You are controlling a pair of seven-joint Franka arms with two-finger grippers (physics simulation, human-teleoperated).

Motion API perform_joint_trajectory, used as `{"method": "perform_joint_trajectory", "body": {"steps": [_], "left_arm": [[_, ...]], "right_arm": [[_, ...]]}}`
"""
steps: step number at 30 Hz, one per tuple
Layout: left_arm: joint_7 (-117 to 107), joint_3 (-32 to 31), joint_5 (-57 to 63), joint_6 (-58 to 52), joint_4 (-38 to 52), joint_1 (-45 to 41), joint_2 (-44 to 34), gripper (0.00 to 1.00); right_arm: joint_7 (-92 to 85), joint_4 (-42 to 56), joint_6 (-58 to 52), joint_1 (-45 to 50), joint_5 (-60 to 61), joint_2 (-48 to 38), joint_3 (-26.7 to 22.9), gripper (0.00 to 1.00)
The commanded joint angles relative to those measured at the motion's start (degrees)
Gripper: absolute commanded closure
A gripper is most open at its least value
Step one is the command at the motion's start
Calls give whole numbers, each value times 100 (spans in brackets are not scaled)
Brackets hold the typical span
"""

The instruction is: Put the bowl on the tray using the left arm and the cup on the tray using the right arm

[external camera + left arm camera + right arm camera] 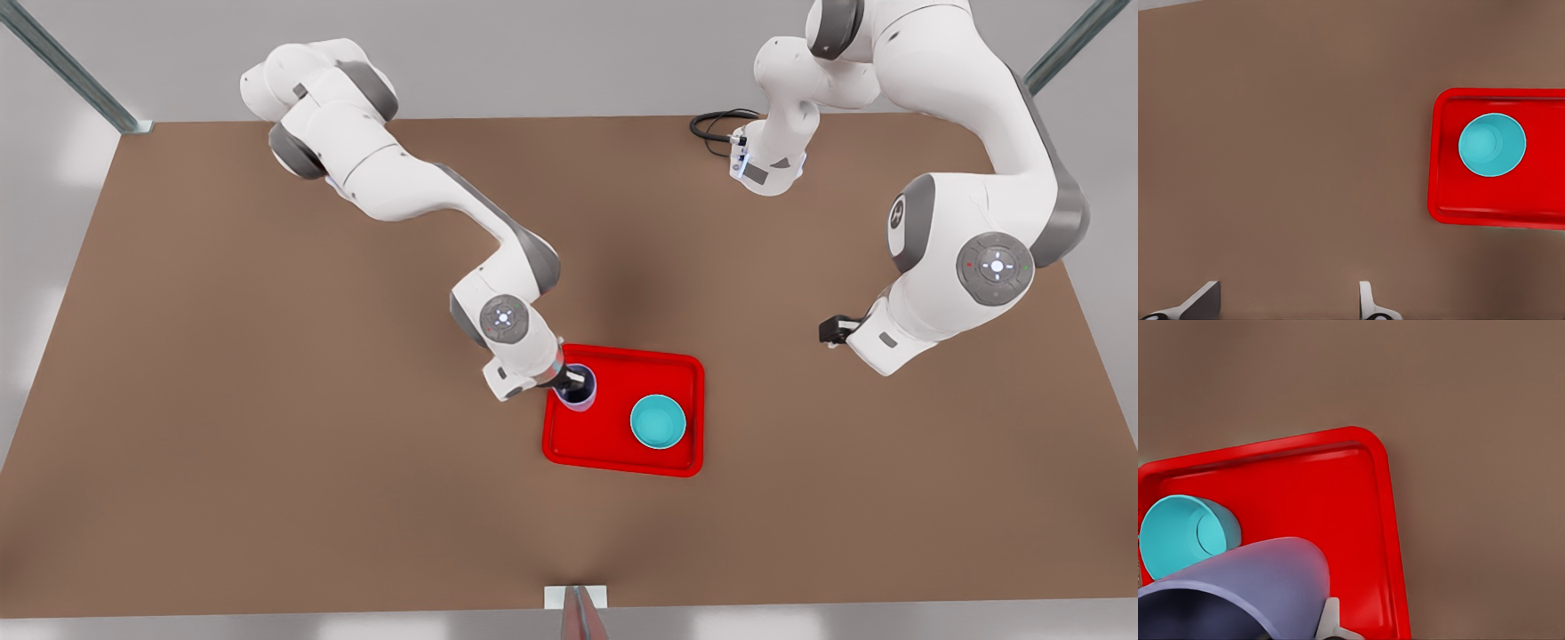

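**Front view: cup gripped over the tray, bowl already set down**

Right wrist view has the cup [1238, 587] nearest, its lavender wall against one finger [1330, 620] of the right gripper [573, 382], whose jaws clamp the cup's rim. Below the jaws lies the tray [1365, 533], and the bowl [1185, 533] sits inside it just past the cup, empty and upright. In the front view the cup [582, 396] is at the tray's [622, 449] edge nearest that arm, apart from the bowl [658, 421]. Farther off, the left gripper [829, 331] waits well clear of the tray, jaws spread over the bare table [267, 400]. A black cable [711, 124] lies at the far edge.
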Motion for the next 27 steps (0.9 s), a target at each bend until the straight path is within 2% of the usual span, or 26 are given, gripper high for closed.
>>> {"method": "perform_joint_trajectory", "body": {"steps": [1,15,18,19,20,21,22,27], "left_arm": [[0,0,1,-4,0,0,3,0],[0,9,1,22,-70,8,3,0],[0,9,1,40,-70,8,3,0],[0,9,1,40,-70,8,3,0],[0,9,1,40,-79,8,3,0],[-9,9,1,40,-123,8,3,0],[0,9,1,40,-132,8,3,0],[0,9,1,40,-132,8,3,0]], "right_arm": [[17,-3,-24,0,-42,10,0,79],[8,-47,565,281,-60,581,-184,79],[8,-64,565,281,-69,660,-184,73],[8,-64,565,290,-69,669,-193,69],[8,-55,565,299,-69,695,-193,59],[-44,-64,565,308,-77,695,-219,17],[-88,-73,583,308,-95,695,-219,0],[-97,-82,609,316,-226,695,-219,0]]}}
